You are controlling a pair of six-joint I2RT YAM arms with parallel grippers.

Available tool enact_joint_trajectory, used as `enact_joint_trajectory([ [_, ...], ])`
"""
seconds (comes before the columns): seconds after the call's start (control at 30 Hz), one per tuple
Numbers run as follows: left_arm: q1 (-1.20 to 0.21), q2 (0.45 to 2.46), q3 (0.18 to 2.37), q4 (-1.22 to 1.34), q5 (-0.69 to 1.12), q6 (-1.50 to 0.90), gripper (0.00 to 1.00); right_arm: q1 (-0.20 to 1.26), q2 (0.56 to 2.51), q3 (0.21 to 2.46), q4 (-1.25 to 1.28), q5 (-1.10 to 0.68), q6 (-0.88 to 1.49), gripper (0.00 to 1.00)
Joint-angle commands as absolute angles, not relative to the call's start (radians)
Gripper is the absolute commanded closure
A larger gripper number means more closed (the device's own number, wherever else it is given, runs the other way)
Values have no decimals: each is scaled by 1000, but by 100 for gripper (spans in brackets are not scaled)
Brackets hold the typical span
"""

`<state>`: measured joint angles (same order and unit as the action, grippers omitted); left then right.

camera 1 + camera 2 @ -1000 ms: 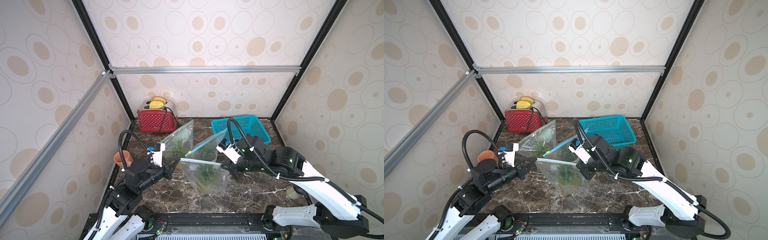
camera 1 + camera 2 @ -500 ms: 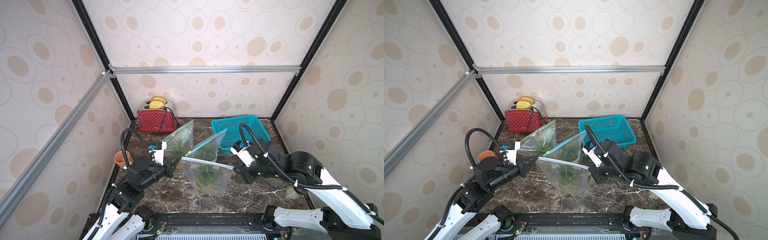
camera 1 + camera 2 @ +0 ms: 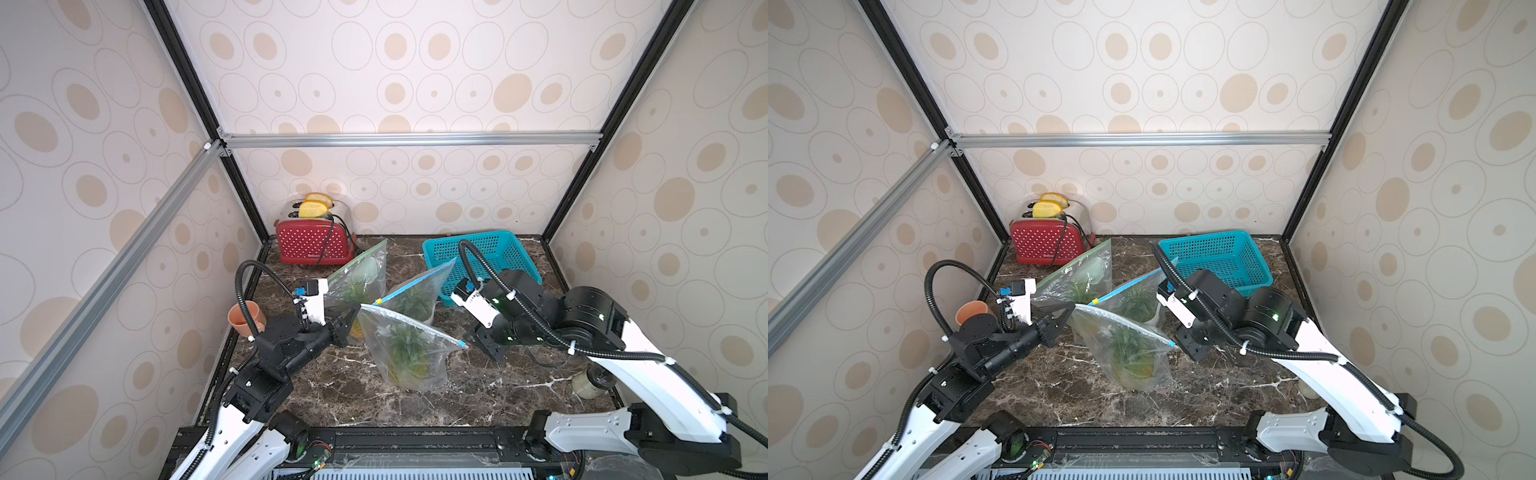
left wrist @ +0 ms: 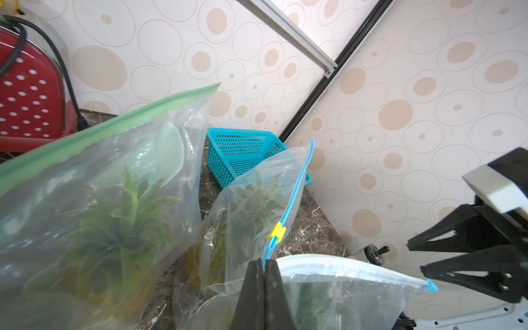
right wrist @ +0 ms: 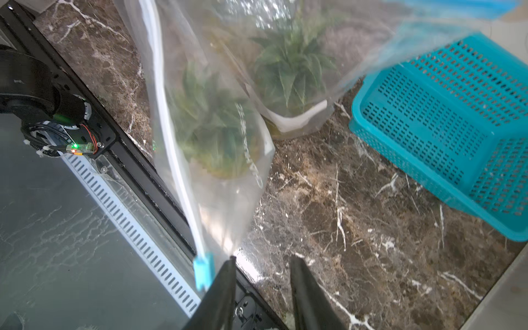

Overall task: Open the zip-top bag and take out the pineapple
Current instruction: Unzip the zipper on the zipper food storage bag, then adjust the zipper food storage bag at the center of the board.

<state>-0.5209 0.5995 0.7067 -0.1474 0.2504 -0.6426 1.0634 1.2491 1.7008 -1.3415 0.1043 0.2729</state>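
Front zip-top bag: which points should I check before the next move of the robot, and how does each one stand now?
1. Left hand shut on the front bag corner: ok.
2. Right hand open, gripping nothing: ok.
3. Slider at the end of the zip, by the right hand: ok.
4. Zip parted: cannot tell.
5. Pineapple out of the bag: not ok, inside.

i work in a lab booth dressed as a kitchen: dotted wallpaper panels [image 3: 395, 83] set in a black and aluminium frame [image 3: 411, 139], a marble-look top [image 3: 340, 388], a red toaster [image 3: 311, 245] with toast [image 3: 315, 206], a teal basket [image 3: 498, 249], and a black rail [image 3: 415, 439] carrying me in front.
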Motion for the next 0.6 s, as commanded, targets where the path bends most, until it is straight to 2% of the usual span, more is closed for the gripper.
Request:
enact_joint_trajectory([
  [0.0, -512, 599, 700, 6, 305, -688, 95, 1059, 1322, 1763, -1268, 84, 185, 64],
  [0.13, -512, 583, 704, 6, 317, -693, 72, 1049, 1415, 1842, -1244, 64, 145, 63],
  [0.27, -512, 573, 738, -44, 325, -681, 54, 1017, 1474, 1882, -1236, 9, 126, 63],
  [0.37, -512, 580, 757, -83, 337, -677, 48, 1000, 1503, 1886, -1236, -48, 115, 63],
  [0.57, -513, 583, 750, -116, 334, -680, 47, 999, 1525, 1886, -1233, -234, 93, 60],
])
